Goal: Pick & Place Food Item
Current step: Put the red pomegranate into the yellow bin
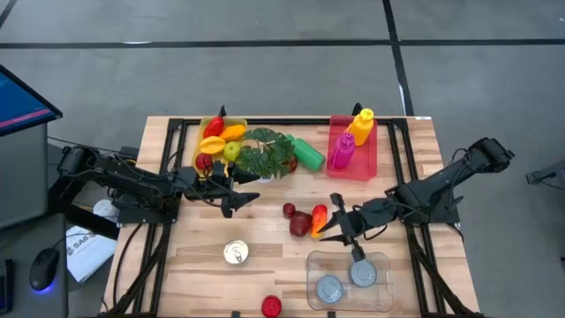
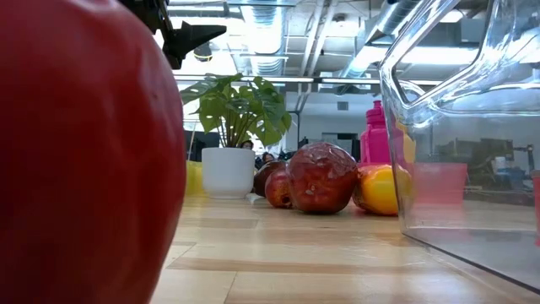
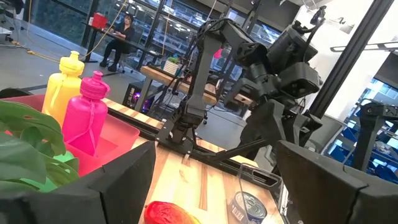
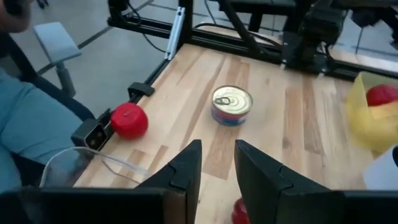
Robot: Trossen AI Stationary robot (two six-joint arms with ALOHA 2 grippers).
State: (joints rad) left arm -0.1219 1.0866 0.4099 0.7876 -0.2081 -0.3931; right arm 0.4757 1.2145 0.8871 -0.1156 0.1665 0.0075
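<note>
Hovering beside the fruit pile [image 1: 305, 219] at mid-table, the right gripper [image 1: 334, 231] is nearly clenched on nothing; it should be widened before descending. The left gripper [image 1: 237, 187] waits released.

Robotics lab: exposed ceiling ducts [image 2: 337, 34]

You have a pale wooden desk [image 1: 265, 238] with black rails. On it sit a dark red apple [image 1: 300, 224], a yellow-orange pepper [image 1: 319, 217], a green-leaved plant [image 1: 265, 152] in a white pot, a pink tray [image 1: 371, 163] holding yellow [image 1: 361, 125] and magenta bottles [image 1: 342, 150], and a silver can [image 1: 236, 253].
</note>
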